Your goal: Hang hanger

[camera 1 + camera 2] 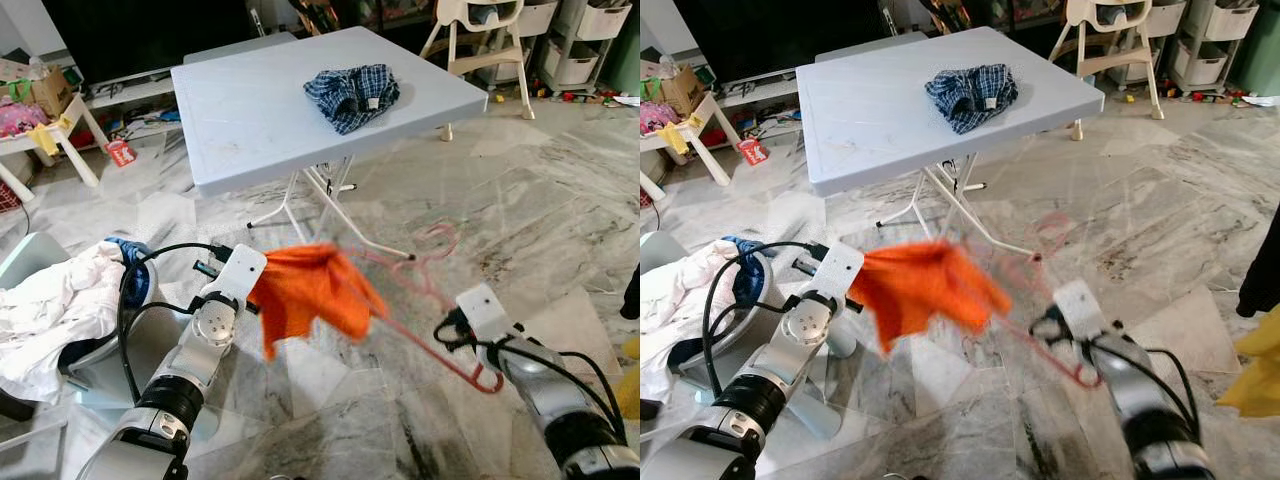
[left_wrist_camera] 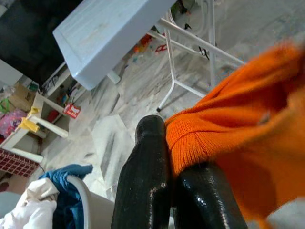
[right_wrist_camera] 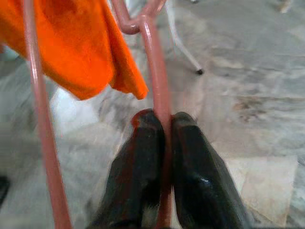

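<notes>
Two claws, one hanger [image 1: 430,310], one orange cloth [image 1: 310,290]

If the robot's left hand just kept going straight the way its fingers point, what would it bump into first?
Probably the white metal legs of the pale blue folding table, or the marble floor beneath. The left hand, pinching the orange knitted cloth, points that way, though depth is hard to judge.

Pale blue folding table [image 1: 250,110] standing on marble floor [image 1: 520,220], white legs crossing underneath. Blue checked garment [image 1: 352,95] lying crumpled on tabletop, toward far right part. Laundry basket [image 1: 90,370] sitting on floor at left, white cloth [image 1: 55,300] and blue cloth [image 1: 128,252] spilling over rim. Small red packet [image 1: 120,152] lying on floor left of table.
</notes>
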Motion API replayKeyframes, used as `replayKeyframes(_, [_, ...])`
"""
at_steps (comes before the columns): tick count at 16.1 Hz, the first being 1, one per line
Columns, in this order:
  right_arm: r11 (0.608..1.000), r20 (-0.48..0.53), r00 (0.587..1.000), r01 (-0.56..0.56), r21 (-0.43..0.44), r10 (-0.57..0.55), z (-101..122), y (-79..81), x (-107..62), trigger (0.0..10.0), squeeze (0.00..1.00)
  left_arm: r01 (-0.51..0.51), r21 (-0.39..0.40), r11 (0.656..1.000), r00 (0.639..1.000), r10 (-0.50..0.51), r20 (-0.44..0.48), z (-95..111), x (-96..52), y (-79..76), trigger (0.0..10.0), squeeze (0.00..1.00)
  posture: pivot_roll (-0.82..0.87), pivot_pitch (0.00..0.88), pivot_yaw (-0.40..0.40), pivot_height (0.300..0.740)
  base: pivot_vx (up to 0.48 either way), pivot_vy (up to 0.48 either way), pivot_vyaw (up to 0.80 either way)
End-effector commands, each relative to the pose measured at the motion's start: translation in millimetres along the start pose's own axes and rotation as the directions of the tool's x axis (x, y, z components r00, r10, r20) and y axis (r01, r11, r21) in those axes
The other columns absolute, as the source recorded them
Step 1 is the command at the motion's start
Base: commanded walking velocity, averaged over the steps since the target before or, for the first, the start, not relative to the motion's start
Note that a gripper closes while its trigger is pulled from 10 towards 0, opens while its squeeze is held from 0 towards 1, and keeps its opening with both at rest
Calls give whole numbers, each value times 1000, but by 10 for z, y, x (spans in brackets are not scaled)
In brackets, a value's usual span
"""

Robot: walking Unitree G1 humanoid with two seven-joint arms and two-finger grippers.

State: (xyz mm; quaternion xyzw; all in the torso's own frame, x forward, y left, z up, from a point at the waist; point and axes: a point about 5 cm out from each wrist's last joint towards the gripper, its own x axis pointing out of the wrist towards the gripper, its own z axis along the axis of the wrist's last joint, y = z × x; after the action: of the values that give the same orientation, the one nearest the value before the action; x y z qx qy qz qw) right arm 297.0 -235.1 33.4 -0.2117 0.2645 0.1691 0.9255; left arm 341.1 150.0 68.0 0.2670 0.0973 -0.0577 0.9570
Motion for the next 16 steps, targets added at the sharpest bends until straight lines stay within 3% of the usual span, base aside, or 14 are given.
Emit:
replayKeyframes(1, [996, 16, 998, -66, -54, 67, 34, -7, -42, 10000, 0, -29, 6, 1000, 999, 30, -19, -29, 11, 78, 10000, 0, -140, 0, 158, 740, 0, 0, 0])
replayKeyframes(3, [979, -16, 986, -168, -111, 167, -65, -42, -172, 10000, 0, -17, 13, 1000, 999, 17, -31, -45, 16, 55, 10000, 0, -147, 0, 163, 740, 0, 0, 0])
replayKeyframes(5, [970, -37, 981, -193, -151, 189, -90, -107, -241, 10000, 0, 4, 21, 1000, 999, -3, -41, -69, 8, -2, 10000, 0, -152, 0, 166, 740, 0, 0, 0])
replayKeyframes(9, [984, -45, 999, -21, -176, 14, 14, -382, -262, 10000, 0, 12, 33, 999, 997, -9, -75, -201, -52, -62, 10000, 0, -154, 0, 159, 740, 0, 0, 0])
replayKeyframes(16, [941, -19, 976, -213, -264, 216, 148, -276, -323, 10000, 0, -44, 30, 999, 978, 49, -204, -548, -168, -28, 10000, 0, -160, 0, 135, 740, 0, 0, 0])
